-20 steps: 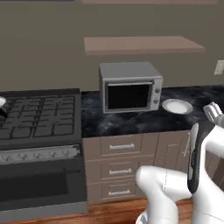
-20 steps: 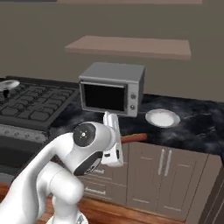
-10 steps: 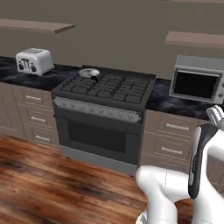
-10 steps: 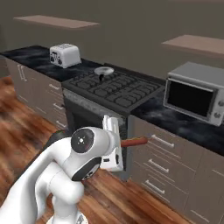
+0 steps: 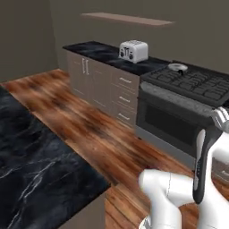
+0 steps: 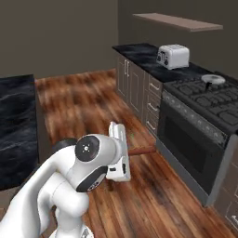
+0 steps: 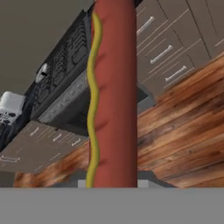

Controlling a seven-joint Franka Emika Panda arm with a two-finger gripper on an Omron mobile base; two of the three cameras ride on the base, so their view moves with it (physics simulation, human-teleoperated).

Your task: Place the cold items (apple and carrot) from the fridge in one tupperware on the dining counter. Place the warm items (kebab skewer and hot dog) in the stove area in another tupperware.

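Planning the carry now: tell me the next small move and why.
Probably keep the tool shut on the hot dog and turn the base on toward the black dining counter at the left: the stove lies to the right, and no tupperware is in sight.

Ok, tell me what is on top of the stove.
One small round white thing sits on the stove at its back corner near the toaster. What it is I cannot tell. The stove's far end is cut off.

We note a reddish-brown hot dog (image 7: 114, 96) with a wavy yellow stripe; a white toaster (image 5: 133, 50); a black stove (image 6: 204, 122); black white-veined marble counters (image 5: 40, 170); taupe cabinets (image 5: 96, 85); streaked brown wood floor (image 6: 79, 102).
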